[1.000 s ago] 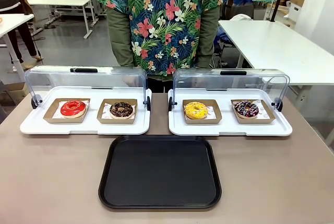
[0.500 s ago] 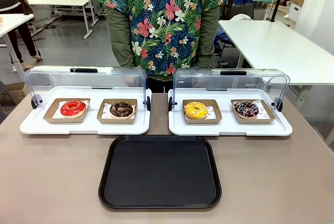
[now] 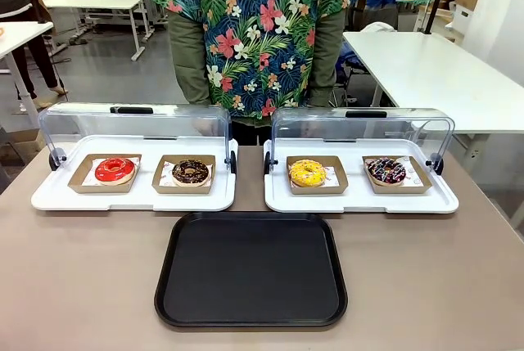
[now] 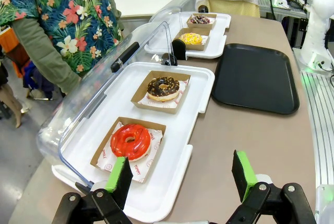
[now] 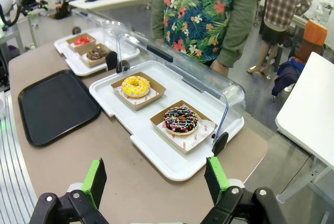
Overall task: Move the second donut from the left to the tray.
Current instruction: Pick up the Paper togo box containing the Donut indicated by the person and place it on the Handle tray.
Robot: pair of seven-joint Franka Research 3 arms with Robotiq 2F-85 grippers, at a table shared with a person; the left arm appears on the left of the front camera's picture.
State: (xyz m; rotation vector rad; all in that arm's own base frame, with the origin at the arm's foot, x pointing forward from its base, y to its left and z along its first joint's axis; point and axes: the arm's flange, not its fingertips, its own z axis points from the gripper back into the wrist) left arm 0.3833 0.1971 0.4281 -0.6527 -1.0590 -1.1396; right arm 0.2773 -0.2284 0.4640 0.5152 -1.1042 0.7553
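Brown table (image 3: 82, 285) spans the lower frame. Black tray (image 3: 250, 271) sits bottom centre. White display tray (image 3: 135, 195), lid up, is middle left. Chocolate donut (image 3: 191, 172) sits in its cardboard holder on that display tray's right half, beside the red donut (image 3: 114, 169). Left gripper (image 4: 181, 171) and right gripper (image 5: 155, 176) are both spread wide, gripping nothing.

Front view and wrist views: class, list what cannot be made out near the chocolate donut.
- Paper print under the second donut from the left: too small, left wrist view.
- Its sprinkles: too small, front view.
- Left end effector body: cut by bottom edge, left wrist view.
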